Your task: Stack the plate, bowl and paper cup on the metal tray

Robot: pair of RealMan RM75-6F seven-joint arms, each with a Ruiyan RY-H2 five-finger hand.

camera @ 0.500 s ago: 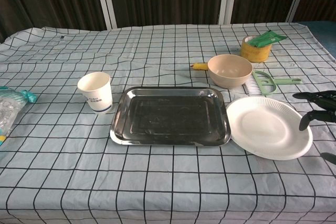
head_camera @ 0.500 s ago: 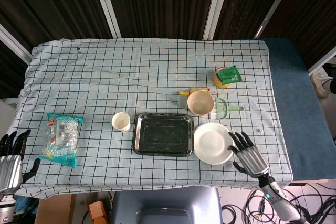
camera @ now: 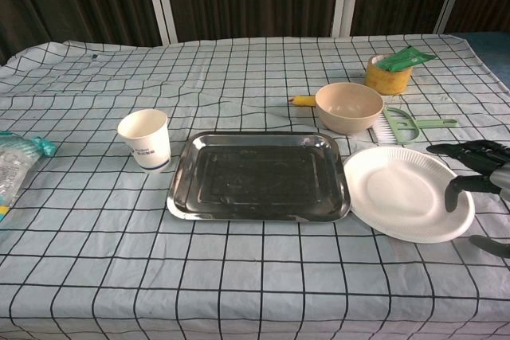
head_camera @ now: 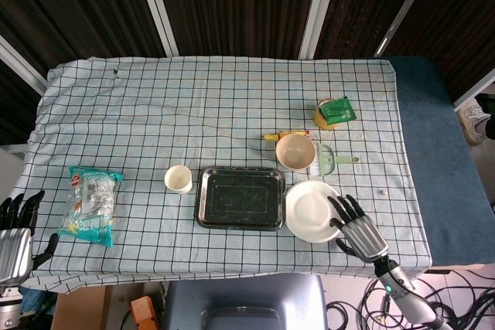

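Observation:
The metal tray [head_camera: 239, 198] [camera: 259, 176] lies empty at the table's front middle. A white paper plate [head_camera: 309, 211] [camera: 402, 192] rests just right of it. Behind the plate sits a beige bowl [head_camera: 295, 151] [camera: 348, 107]. A white paper cup [head_camera: 178, 179] [camera: 145, 139] stands upright left of the tray. My right hand [head_camera: 355, 226] [camera: 474, 177] rests at the plate's right rim, fingers spread, holding nothing. My left hand [head_camera: 15, 226] hangs off the table's left front corner, fingers apart and empty.
A snack bag [head_camera: 91, 203] [camera: 9, 170] lies at the front left. A green brush [head_camera: 329, 160] [camera: 406, 126] lies right of the bowl, a yellow tape roll with a green packet [head_camera: 332, 112] [camera: 390, 70] behind it. The table's front edge runs close to the plate.
My right hand has shifted left, toward the plate, so its fingers now overlap the plate's right rim. Nothing else has moved.

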